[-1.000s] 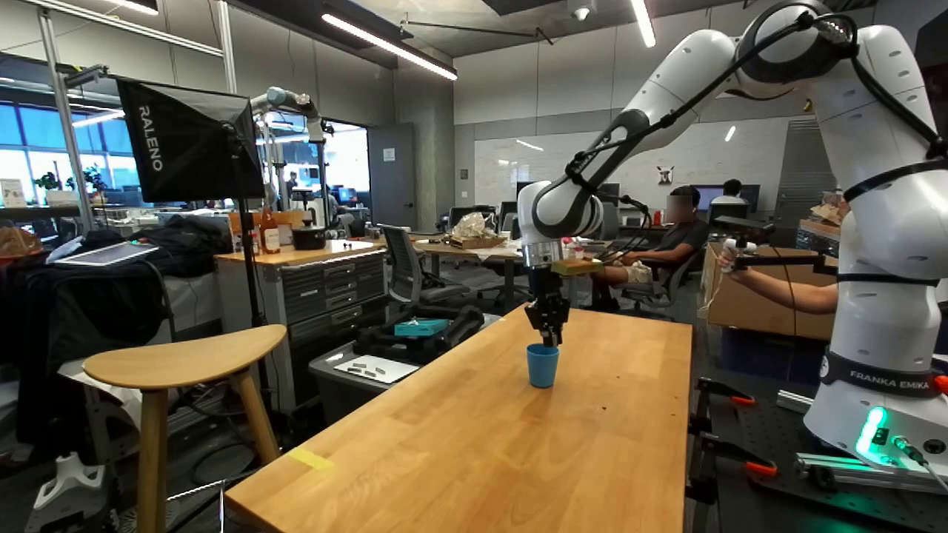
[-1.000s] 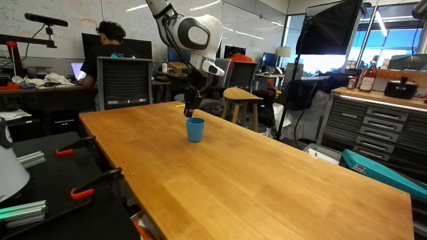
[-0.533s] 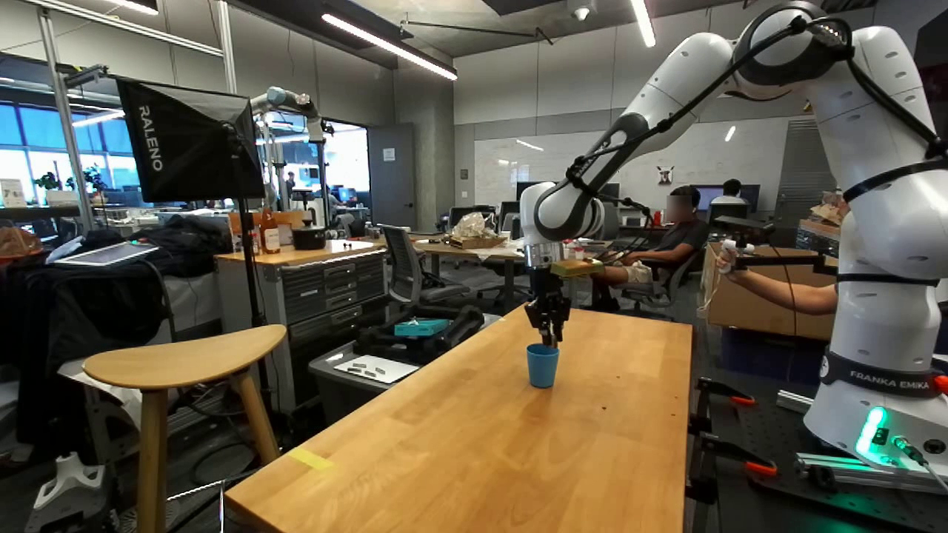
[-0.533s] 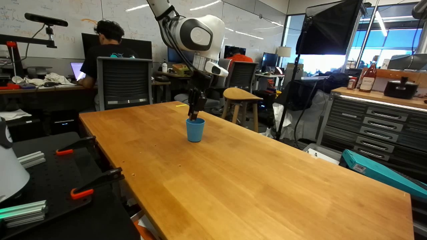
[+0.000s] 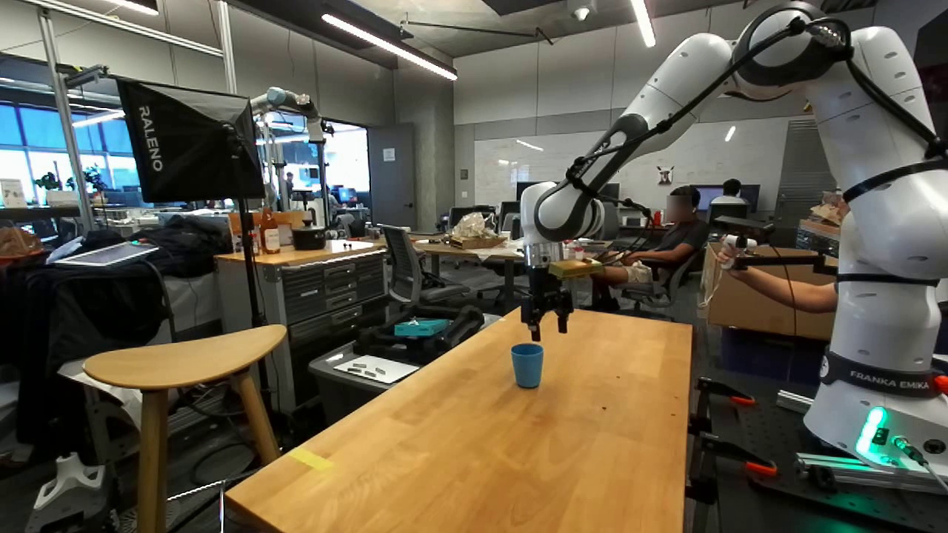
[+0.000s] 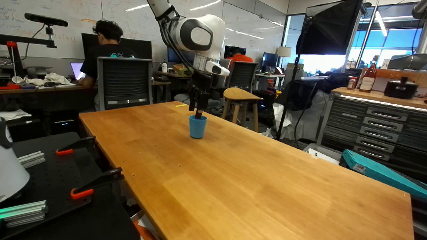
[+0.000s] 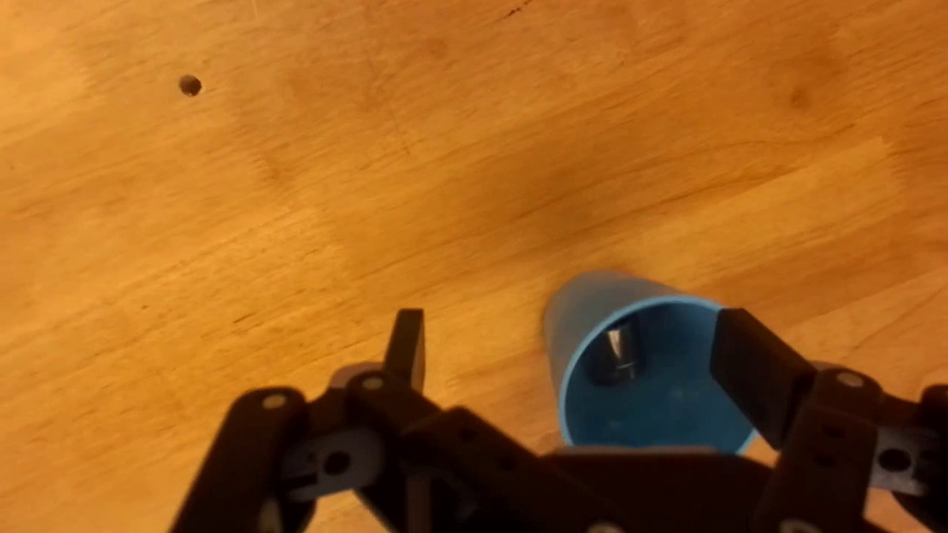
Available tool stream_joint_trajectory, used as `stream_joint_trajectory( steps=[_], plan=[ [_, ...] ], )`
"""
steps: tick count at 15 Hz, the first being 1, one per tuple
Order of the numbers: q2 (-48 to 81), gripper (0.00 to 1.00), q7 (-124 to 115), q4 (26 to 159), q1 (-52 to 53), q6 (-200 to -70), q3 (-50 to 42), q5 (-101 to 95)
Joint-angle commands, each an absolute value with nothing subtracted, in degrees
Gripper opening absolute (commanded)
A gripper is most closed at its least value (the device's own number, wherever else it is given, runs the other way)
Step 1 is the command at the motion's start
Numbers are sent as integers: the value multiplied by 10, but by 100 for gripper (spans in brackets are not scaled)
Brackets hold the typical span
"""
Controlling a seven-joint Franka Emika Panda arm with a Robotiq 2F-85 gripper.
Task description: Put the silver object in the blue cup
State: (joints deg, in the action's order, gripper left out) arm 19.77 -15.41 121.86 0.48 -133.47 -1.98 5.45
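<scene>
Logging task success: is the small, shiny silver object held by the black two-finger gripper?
No: the wrist view shows the silver object inside the blue cylindrical cup, the gripper open.

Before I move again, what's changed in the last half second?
The fingers, close together before, have spread apart. The blue cup has shifted leftward in an exterior view, staying upright. The silver object lies inside it, presumably just let go, though the release itself isn't shown. The arm and wooden table look about the same.
</scene>
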Motion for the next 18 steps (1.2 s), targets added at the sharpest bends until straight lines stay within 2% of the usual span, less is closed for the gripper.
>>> stream_joint_trajectory(
  steps=[1, 7, 18],
  plan=[
    [196, 100, -156, 1208, 5, -1329, -23, 54],
    [173, 100, -102, 1196, -5, -1282, -26, 34],
    [157, 100, -73, 1169, -19, -1293, -47, -22]
  ],
)
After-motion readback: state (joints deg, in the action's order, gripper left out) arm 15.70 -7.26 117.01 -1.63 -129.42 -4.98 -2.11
